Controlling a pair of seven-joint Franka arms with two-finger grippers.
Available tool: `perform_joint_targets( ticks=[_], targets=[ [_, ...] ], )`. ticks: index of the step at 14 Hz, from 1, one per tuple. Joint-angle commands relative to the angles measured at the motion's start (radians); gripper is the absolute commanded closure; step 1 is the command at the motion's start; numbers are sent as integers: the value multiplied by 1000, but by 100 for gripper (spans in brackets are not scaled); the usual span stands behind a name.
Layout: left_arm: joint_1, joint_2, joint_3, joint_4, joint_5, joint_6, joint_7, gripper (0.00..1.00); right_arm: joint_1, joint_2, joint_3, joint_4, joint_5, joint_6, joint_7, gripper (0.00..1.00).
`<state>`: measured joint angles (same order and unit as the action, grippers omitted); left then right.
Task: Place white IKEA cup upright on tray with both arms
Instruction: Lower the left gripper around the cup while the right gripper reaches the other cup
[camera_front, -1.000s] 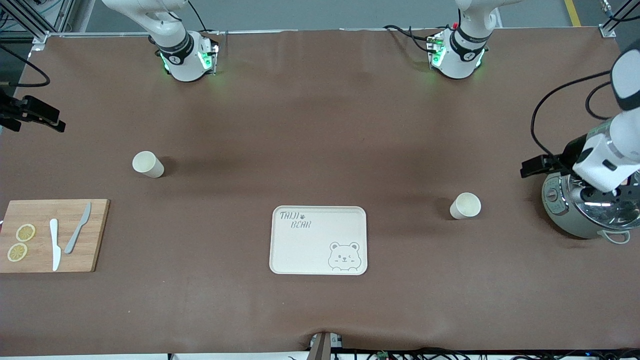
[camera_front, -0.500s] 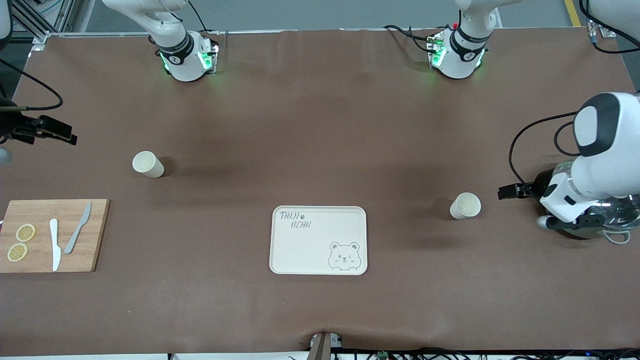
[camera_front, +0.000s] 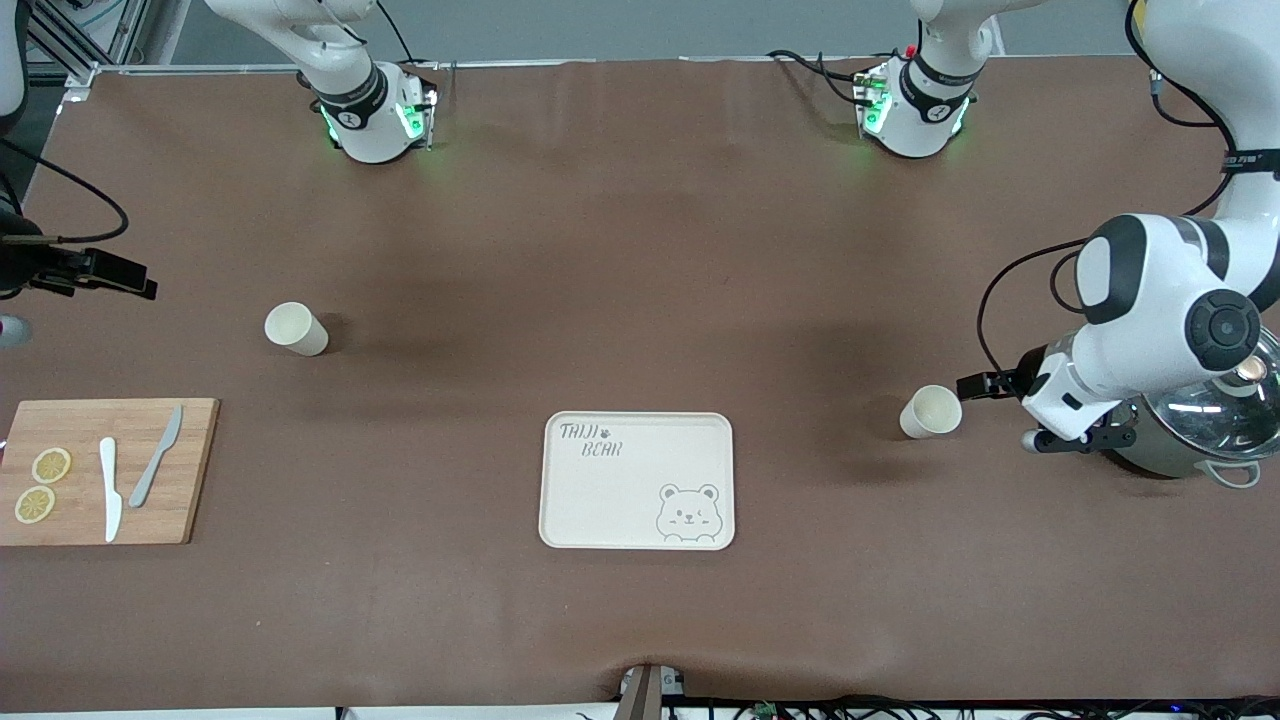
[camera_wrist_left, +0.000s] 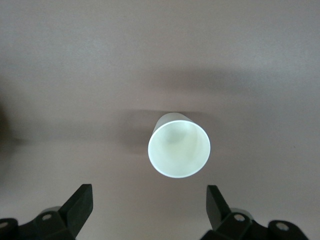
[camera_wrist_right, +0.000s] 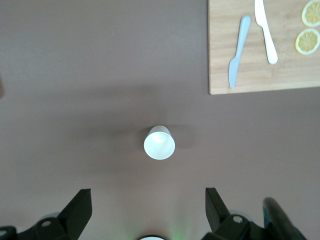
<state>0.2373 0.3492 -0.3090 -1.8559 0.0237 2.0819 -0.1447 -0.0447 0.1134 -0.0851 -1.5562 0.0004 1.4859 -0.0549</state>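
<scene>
**Two cups upright on worktop, tray bare, both grippers spread**

Clutter: wooden cutting board (camera_front: 105, 470) at the right arm's end of the worktop (camera_front: 640, 250), carrying two lemon slices (camera_front: 42, 484), one white knife (camera_front: 109, 488) and one grey knife (camera_front: 156, 455). Same board, knives and slices show in the right wrist view. One metal pot (camera_front: 1205, 425) with glass lid at the left arm's end, partly covered by the left arm's wrist.

Two white cups, both standing upright, open mouths up. One cup (camera_front: 296, 328) sits toward the right arm's end, farther from the front camera than the board. Second cup (camera_front: 930, 411) sits toward the left arm's end, between tray and pot, well apart from the tray. Nothing lies between either cup and the tray.

One tray (camera_front: 637, 480), cream, bear drawing, near the worktop's middle, nearer to the front camera than both cups.

Left gripper (camera_wrist_left: 150, 210) still well above the second cup (camera_wrist_left: 179, 145), on the pot's side of it; fingers (camera_wrist_left: 80, 207) wide apart, not touching it. Right gripper (camera_wrist_right: 148, 212) up over the worktop's edge at the right arm's end, first cup (camera_wrist_right: 159, 142) in its view, fingers (camera_wrist_right: 79, 210) apart, holding nothing.
</scene>
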Motion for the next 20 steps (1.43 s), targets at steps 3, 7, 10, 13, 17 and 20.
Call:
perform_joint_targets(
  ticks=[3, 7, 10, 13, 17, 20],
  targets=[
    [5, 45, -4, -94, -2, 177, -15, 0, -73, 83, 7, 12, 15, -10, -3, 0],
    [8, 94, -4, -92, -2, 187, -13, 0, -127, 152, 7, 15, 10, -12, -8, 0],
    [10, 97, -1, -82, -1, 188, -13, 3, -144, 181, 7, -4, 18, 25, 1, 0],
    [11, 131, -1, -62, 2, 190, -13, 14, -181, 148, 8, -201, 29, 222, 1, 0],
    [13, 149, 1, -52, 5, 193, -13, 40, -187, 39, 10, -485, 55, 503, 1, 0],
    [13, 166, 1, -48, 5, 193, -13, 66, -187, 20, 10, -611, 61, 666, -32, 0]
  ],
)
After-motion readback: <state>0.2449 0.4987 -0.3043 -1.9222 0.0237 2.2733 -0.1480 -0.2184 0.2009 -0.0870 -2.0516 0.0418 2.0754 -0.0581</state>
